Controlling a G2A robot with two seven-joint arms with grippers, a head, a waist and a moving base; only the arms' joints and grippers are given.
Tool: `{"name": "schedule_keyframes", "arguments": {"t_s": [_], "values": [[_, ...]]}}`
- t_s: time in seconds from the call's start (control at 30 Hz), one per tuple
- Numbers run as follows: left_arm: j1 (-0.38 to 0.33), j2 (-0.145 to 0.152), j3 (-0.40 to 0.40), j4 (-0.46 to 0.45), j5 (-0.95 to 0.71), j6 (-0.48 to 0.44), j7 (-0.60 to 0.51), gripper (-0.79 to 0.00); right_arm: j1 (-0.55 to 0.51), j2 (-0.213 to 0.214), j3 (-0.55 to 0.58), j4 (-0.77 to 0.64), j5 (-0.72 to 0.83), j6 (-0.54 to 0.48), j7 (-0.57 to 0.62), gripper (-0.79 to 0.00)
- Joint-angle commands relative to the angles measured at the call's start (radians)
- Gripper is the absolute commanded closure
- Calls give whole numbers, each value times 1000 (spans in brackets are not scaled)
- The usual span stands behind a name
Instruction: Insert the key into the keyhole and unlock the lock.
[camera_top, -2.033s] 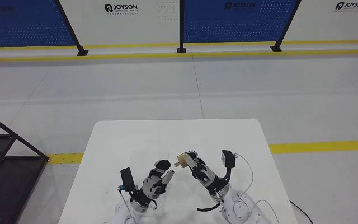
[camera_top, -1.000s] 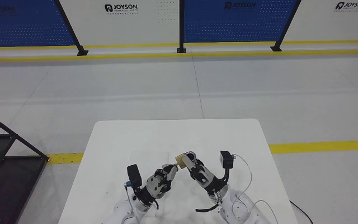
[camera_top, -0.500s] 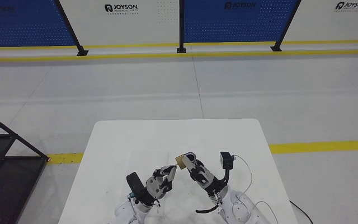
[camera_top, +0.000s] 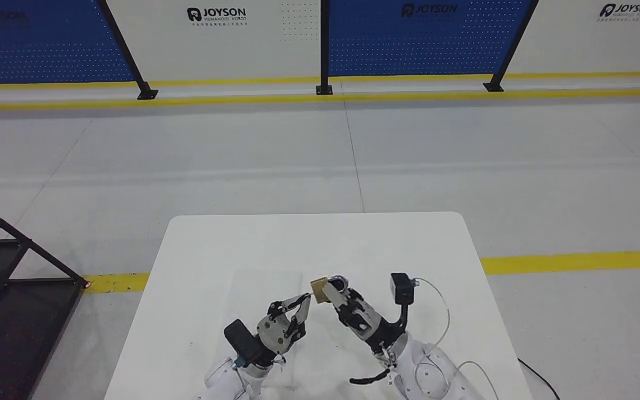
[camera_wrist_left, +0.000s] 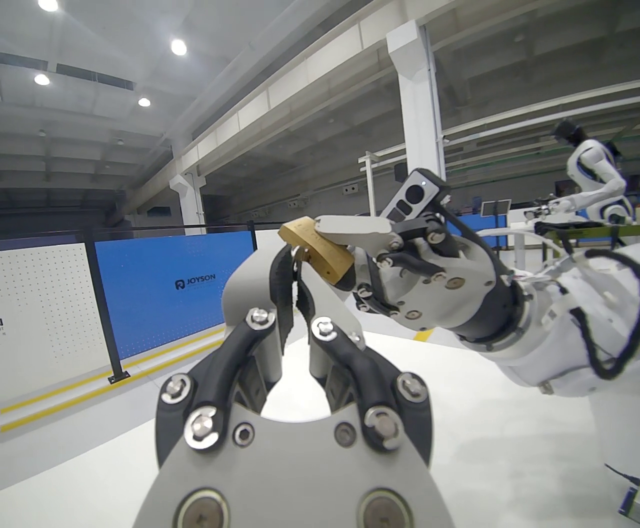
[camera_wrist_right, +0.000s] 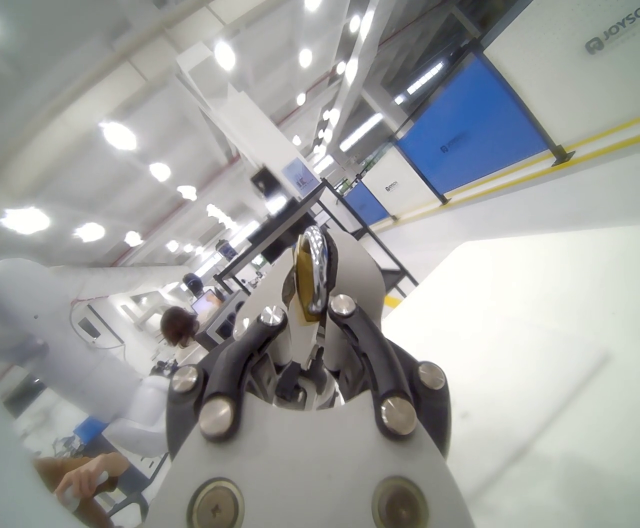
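above the table (camera_top: 300, 240), left tool (camera_wrist_left: 294, 277) pinches the key (camera_wrist_left: 298, 258) at the lock (camera_wrist_left: 316, 248); right tool (camera_wrist_right: 312, 267) clamps that lock.

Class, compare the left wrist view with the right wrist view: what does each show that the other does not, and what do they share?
Left wrist view: the left gripper shut on the key, which meets the padlock at its end. Right wrist view: the padlock's silver shackle, facing the camera. Shared: the brass padlock clamped in the right gripper, above the white table.

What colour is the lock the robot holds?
Brassy gold lock, seen best in the left wrist view.
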Motion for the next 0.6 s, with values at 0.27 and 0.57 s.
{"name": "schedule_keyframes", "arguments": {"t_s": [0.27,0.57], "values": [[-9,1,10,5,13,28,13,0,-4,7,4,-7,-23,-2,27,0],[-15,4,9,9,33,63,24,0,-5,10,2,-8,-28,-2,21,0]]}}
